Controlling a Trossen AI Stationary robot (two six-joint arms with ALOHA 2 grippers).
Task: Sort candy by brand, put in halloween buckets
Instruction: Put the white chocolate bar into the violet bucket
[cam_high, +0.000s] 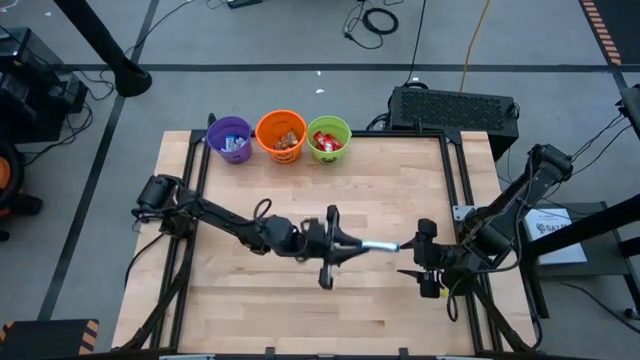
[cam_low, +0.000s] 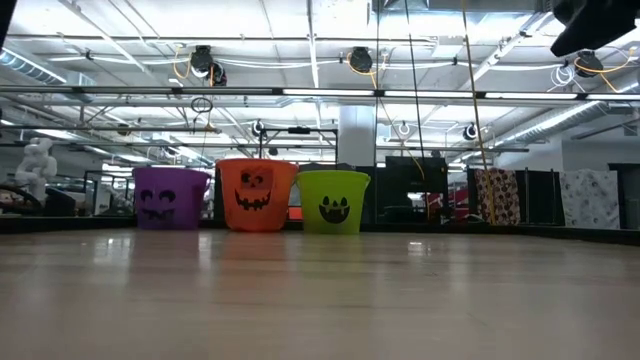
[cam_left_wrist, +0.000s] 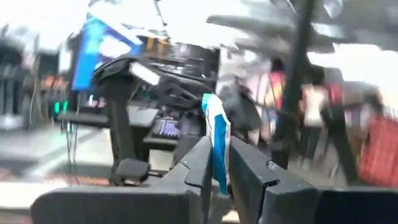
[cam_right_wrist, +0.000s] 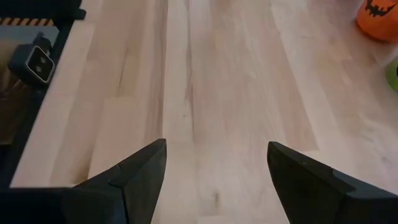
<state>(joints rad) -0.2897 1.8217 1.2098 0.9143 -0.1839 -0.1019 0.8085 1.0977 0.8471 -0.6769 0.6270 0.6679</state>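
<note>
My left gripper (cam_high: 360, 246) is over the middle of the table, shut on a light-blue and white candy (cam_high: 383, 245); the candy (cam_left_wrist: 216, 140) shows between the fingers in the left wrist view. My right gripper (cam_high: 412, 260) is just right of it, open over bare wood (cam_right_wrist: 214, 168), with nothing between its fingers. The three halloween buckets stand in a row at the far edge: purple (cam_high: 230, 138), orange (cam_high: 281, 135) and green (cam_high: 329, 138). Each stands on its base and has wrapped candy inside. They also show in the low view: purple (cam_low: 171, 197), orange (cam_low: 257, 194), green (cam_low: 333, 201). My left gripper pinches the candy between its two fingers (cam_left_wrist: 196, 165) by its flat faces, at one end of the wrapper (cam_left_wrist: 217, 174). The fingers come about level from the table's left. The rest of the wrapper sticks out past the fingertips toward the right gripper, lifted clear of the table.
The wooden tabletop (cam_high: 390, 190) between the grippers and the buckets is bare. A dark metal frame (cam_high: 455, 180) runs along the table's sides. The orange bucket (cam_right_wrist: 378, 18) and the green bucket's edge (cam_right_wrist: 393, 73) show in the right wrist view.
</note>
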